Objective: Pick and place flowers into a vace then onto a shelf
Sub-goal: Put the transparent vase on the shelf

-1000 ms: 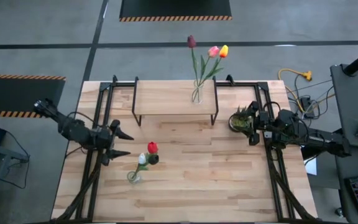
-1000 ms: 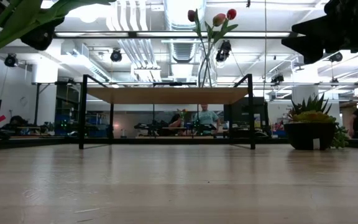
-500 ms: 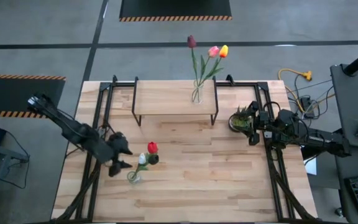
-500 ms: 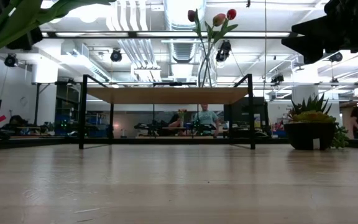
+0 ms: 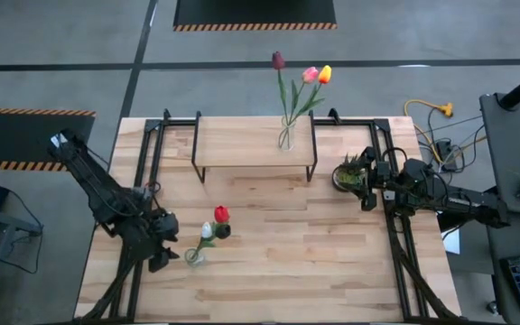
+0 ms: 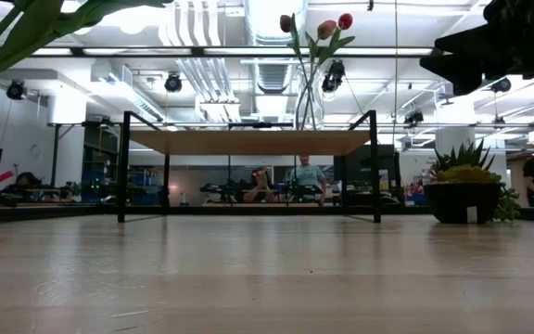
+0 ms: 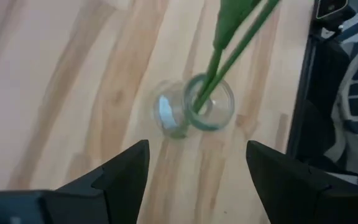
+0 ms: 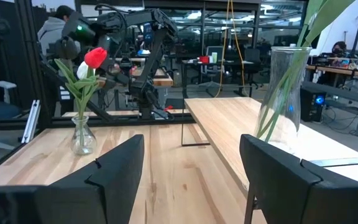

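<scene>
From above, the left gripper hides its spread fingers; its wrist view shows them wide over a small vase. The right gripper waits, spread.

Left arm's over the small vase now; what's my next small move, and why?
Probably lower the open left gripper around the small vase: its fingers straddle empty table short of the glass, and the vase of flowers stands off the shelf.

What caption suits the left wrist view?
Open left gripper hovers above the small glass vase holding green flower stems.
</scene>
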{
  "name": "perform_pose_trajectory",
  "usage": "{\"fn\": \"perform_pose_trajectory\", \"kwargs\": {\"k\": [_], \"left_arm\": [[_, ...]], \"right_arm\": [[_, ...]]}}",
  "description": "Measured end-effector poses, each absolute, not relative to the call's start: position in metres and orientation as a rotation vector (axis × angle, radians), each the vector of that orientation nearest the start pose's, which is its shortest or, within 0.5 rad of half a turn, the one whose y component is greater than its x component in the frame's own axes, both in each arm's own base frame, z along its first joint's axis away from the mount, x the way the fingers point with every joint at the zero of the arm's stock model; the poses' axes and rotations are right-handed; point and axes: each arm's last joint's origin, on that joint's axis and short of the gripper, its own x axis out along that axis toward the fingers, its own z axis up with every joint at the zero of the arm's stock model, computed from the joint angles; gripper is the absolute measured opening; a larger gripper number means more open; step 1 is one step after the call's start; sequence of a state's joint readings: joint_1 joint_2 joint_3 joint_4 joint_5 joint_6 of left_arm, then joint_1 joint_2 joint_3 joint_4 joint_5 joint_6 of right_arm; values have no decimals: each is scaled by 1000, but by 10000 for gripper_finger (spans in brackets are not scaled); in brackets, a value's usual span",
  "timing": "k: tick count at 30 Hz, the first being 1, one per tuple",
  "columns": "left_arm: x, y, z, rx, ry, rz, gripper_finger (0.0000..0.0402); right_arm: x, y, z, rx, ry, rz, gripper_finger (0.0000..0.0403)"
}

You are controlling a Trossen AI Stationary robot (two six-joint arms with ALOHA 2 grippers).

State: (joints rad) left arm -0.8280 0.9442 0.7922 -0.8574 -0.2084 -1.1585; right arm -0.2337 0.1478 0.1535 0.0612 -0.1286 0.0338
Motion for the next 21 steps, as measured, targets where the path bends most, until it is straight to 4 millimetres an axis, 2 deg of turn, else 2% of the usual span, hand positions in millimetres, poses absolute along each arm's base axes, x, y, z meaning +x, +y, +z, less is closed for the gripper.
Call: {"fn": "perform_pose_trajectory", "kwargs": {"k": [7,15,21], "left_arm": [[111,-128,255,-560,1031,36,246],[110,-136,233,-493,1137,56,246],[111,-139,228,-487,1180,57,246]], "right_arm": [[98,-19,210,21,-69,-104,254],[98,-19,211,29,-70,-104,251],[98,-19,211,28,-70,-104,249]]}}
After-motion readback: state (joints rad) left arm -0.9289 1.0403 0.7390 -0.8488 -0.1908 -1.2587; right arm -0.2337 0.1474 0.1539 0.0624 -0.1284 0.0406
